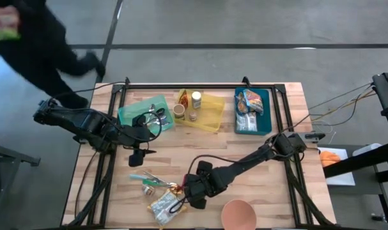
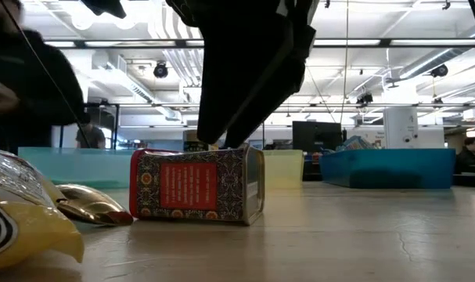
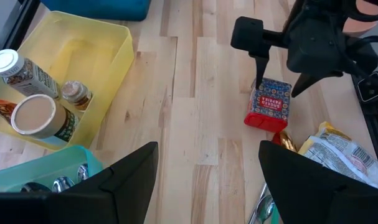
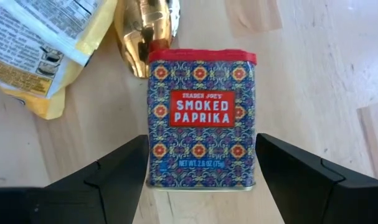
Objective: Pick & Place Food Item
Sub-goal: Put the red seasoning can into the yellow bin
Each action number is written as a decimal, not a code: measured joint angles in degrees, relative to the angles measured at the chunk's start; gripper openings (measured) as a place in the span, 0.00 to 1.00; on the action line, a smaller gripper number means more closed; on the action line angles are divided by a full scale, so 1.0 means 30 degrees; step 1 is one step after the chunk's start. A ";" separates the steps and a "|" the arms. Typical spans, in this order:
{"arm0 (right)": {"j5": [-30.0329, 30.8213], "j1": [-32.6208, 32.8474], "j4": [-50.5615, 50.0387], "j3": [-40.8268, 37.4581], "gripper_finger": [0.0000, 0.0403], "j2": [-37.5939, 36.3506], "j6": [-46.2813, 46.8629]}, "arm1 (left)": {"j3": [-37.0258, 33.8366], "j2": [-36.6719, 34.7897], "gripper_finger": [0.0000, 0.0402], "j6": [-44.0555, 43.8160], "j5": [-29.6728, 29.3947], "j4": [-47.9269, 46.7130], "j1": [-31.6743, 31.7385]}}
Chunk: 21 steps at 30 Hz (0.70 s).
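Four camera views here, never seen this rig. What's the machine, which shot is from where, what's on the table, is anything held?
It is a robot with two dark arms, each ending in a two-finger gripper. One picture looks straight down on the wooden table, one looks level across it, and one sits on each wrist.

The right gripper hangs open over a smoked paprika tin lying flat, a finger on either side; it holds nothing yet. The left gripper waits open near the green bin, also empty.

Also there: a yellow bin with jars, a blue bin with packets, a pink bowl, a gold spoon and a yellow food packet beside the tin.
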 joint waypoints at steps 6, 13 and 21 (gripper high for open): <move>-0.0563 0.0007 -0.0029 -0.0111 0.72 -0.0037 0.0215 | 0.0000 0.0000 0.70 0.0000 -0.0001 -0.0006 -0.0003; -0.1657 -0.0019 0.0021 -0.0176 0.72 -0.0051 -0.0334 | 0.0000 0.0000 0.70 0.0000 0.0000 0.0000 0.0001; -0.1679 -0.0036 0.0120 -0.0176 0.72 -0.0062 -0.0363 | 0.0000 0.0007 0.70 0.0000 0.0000 0.0000 0.0003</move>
